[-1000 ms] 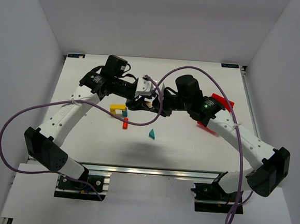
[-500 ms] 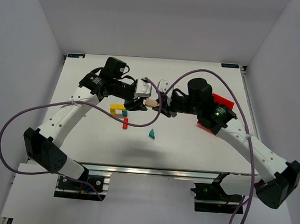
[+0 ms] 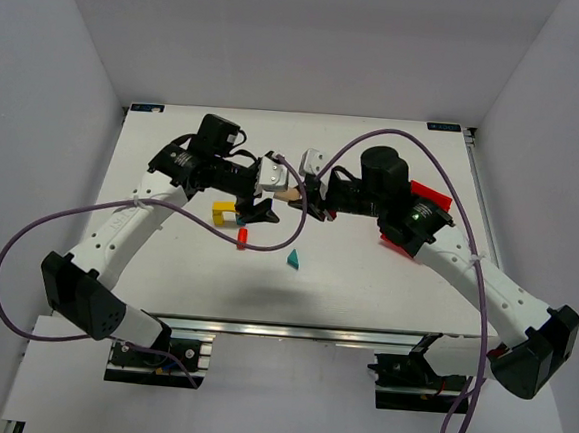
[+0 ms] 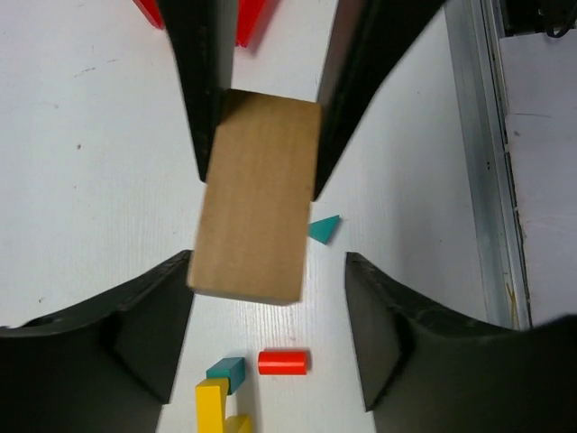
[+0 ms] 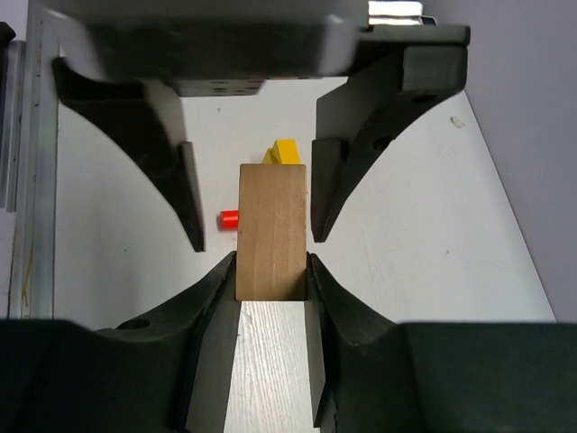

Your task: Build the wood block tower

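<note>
My right gripper (image 3: 309,200) is shut on a plain tan block (image 3: 291,193) and holds it in the air above the table; in the right wrist view the block (image 5: 270,230) sits between my fingers (image 5: 207,307). My left gripper (image 3: 260,212) is open, its fingers on either side of the block's free end (image 4: 257,198) without touching it. On the table below lie a yellow arch (image 3: 227,211), a teal cube (image 4: 225,369) against it, a red cylinder (image 3: 242,235) and a teal triangle (image 3: 293,260).
A red plastic bin (image 3: 429,199) sits on the table (image 3: 365,273) behind my right arm. Purple cables loop over both arms. Metal rails run along the table's near and right edges.
My left gripper has let go of the tan block, opened and drawn back to the left. My right gripper now holds the block alone, slightly higher up.
</note>
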`<move>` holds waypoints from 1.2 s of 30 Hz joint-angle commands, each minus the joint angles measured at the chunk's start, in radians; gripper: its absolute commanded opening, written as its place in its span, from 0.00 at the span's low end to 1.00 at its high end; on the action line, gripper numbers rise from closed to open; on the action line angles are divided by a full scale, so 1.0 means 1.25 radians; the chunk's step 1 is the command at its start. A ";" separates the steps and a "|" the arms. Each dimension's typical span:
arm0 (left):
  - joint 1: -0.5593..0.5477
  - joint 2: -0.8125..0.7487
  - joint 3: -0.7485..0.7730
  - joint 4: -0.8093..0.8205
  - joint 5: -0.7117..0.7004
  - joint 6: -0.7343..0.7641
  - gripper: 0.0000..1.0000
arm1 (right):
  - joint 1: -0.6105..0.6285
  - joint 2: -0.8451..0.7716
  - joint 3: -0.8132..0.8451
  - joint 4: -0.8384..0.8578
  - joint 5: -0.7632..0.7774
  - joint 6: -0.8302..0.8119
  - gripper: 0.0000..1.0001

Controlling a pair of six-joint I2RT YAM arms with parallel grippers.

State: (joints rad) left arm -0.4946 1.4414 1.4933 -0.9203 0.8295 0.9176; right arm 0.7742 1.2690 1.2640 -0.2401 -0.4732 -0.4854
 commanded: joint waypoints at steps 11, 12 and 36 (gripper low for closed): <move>0.002 -0.084 -0.014 0.021 0.059 -0.008 0.80 | 0.000 0.041 0.002 0.058 -0.021 0.014 0.19; 0.002 -0.081 -0.013 0.021 0.059 -0.009 0.79 | 0.000 0.046 0.002 0.068 -0.026 0.014 0.19; 0.015 -0.094 -0.056 0.114 0.101 -0.067 0.00 | -0.017 -0.108 -0.215 0.300 -0.060 0.056 0.58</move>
State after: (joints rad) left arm -0.4843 1.3685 1.4387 -0.8234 0.9123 0.8581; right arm 0.7616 1.1717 1.0111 0.0257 -0.5304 -0.4313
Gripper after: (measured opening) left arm 0.403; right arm 0.582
